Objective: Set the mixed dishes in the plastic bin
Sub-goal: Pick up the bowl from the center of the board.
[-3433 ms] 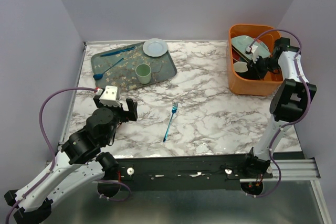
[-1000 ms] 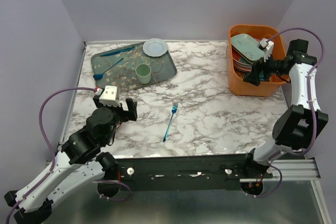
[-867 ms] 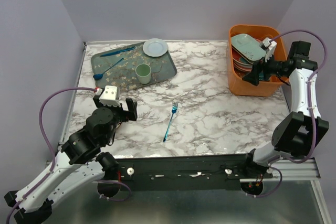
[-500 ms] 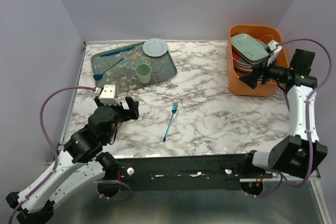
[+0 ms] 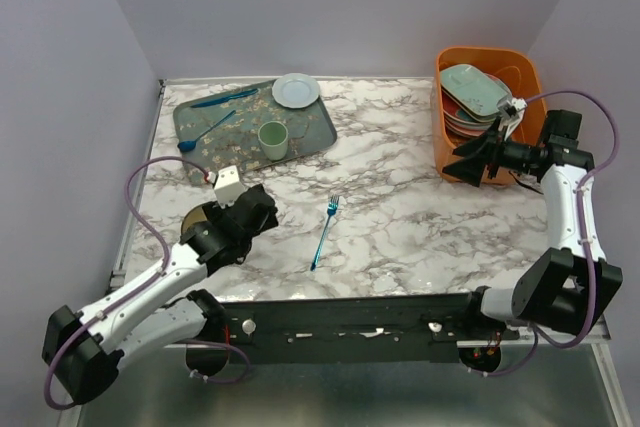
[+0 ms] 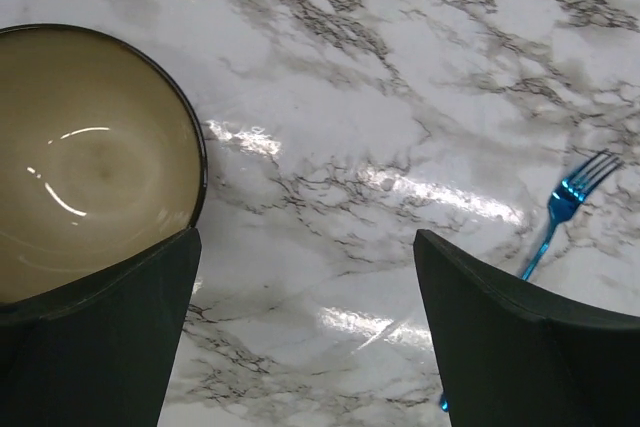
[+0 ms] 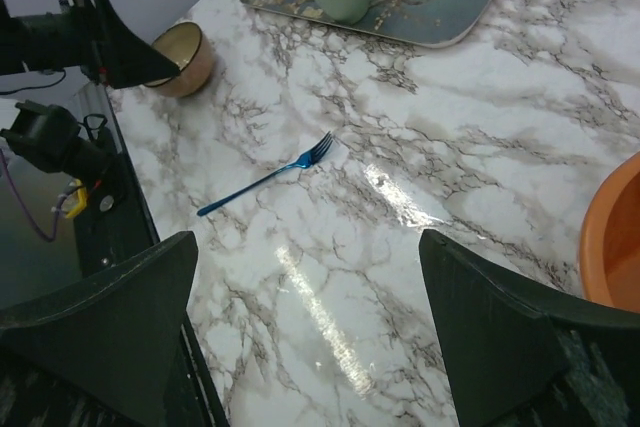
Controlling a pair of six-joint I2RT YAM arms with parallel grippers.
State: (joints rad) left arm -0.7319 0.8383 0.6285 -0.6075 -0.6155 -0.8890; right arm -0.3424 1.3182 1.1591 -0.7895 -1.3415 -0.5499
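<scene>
Here, the bright-orange plastic bin [image 5: 478, 50] stands at the far right corner of the marble table [image 5: 400, 217]. It holds stacked plates [image 5: 455, 122], with a pale-green rectangular dish [image 5: 472, 89] lying on top. The right gripper [image 5: 462, 159] hovers at the bin's near left side, jaws wide apart and empty. The left gripper [image 6: 305, 237] hangs over the near left of the table, jaws likewise spread with nothing between them. A tan bowl [image 6: 80, 162] sits just beside one finger. A blue fork [image 5: 324, 231] lies near mid-table. On the far-left floral tray [image 5: 200, 127] rest a green cup [image 5: 272, 139], a small pale plate [image 5: 296, 90] and blue cutlery [image 5: 205, 134].
</scene>
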